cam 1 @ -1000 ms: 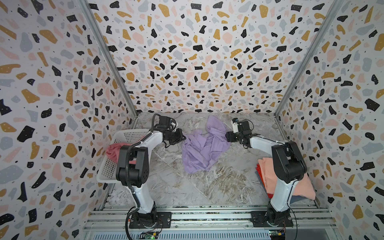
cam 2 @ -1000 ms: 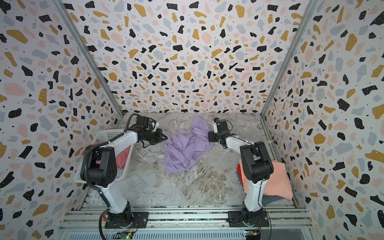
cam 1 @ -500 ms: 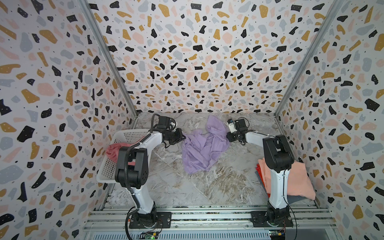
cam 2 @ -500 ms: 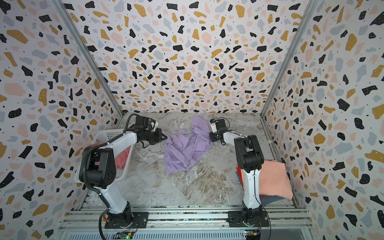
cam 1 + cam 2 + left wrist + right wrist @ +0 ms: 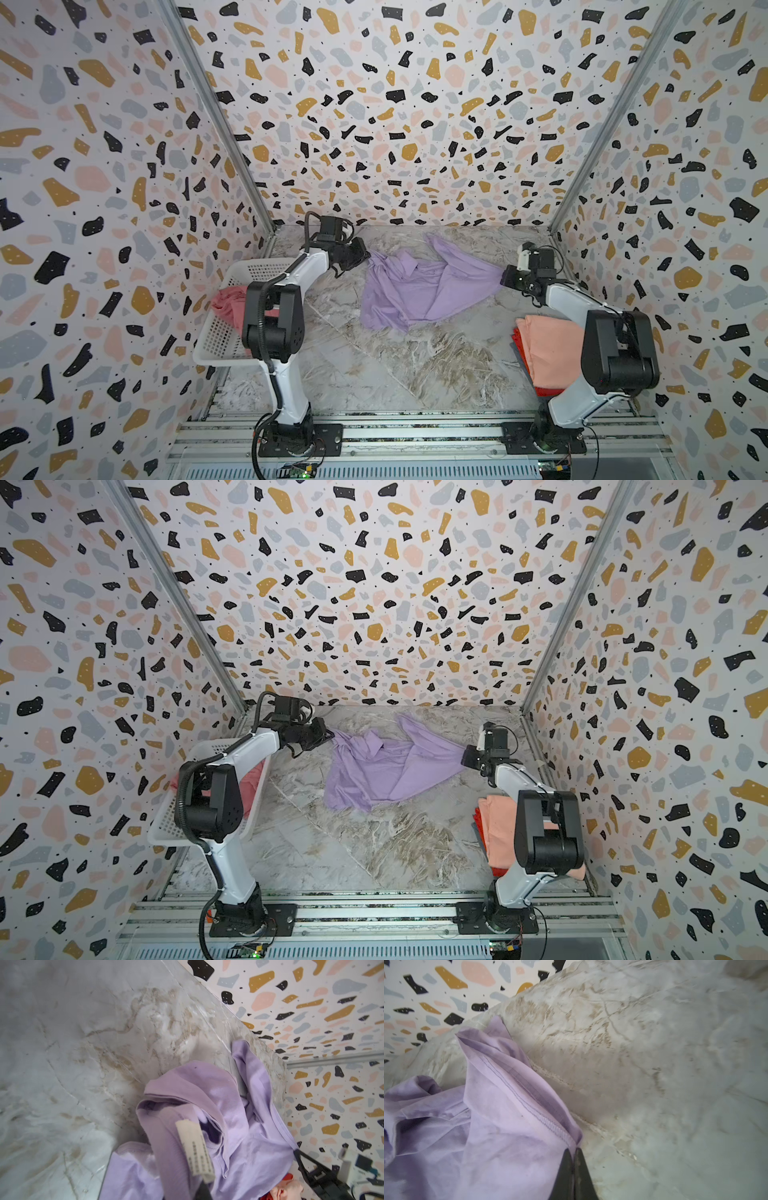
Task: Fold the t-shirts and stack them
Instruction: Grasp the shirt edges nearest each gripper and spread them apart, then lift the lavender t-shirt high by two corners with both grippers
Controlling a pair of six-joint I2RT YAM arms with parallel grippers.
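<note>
Two pincers, both clenched on the same lilac t-shirt (image 5: 419, 286). At the left pincer (image 5: 365, 259), jaws tight on a bunched fold at the shirt's left end, toward the back of the surface (image 5: 395, 374). From the left wrist, mostly gathered lilac cloth close to the lens, with a pale care label (image 5: 194, 1147) lying along the nearest fold. At the right pincer (image 5: 505, 277), tips pressed together on a stitched hem corner at the shirt's right end. Plainest in the right wrist view, where the right pincer (image 5: 574, 1154) pinches the corner and the double seam runs away from it. Between the two grips, drawn crosswise over the marble-patterned surface, wrinkled through the middle. One loose flap pointing toward the back wall (image 5: 415, 124), lower edge crumpled toward the front. Much the same in both top views. Farther out on the right, well apart from the lilac cloth, a folded peach t-shirt (image 5: 548, 345) lying on a red t-shirt (image 5: 523, 353), only the red edge showing, both partly hidden by the right arm. Farther out on the left, a white perforated basket (image 5: 249, 270) at the surface's edge. Inside it, a crumpled rose pink t-shirt (image 5: 230, 301), partly behind the left arm.
</note>
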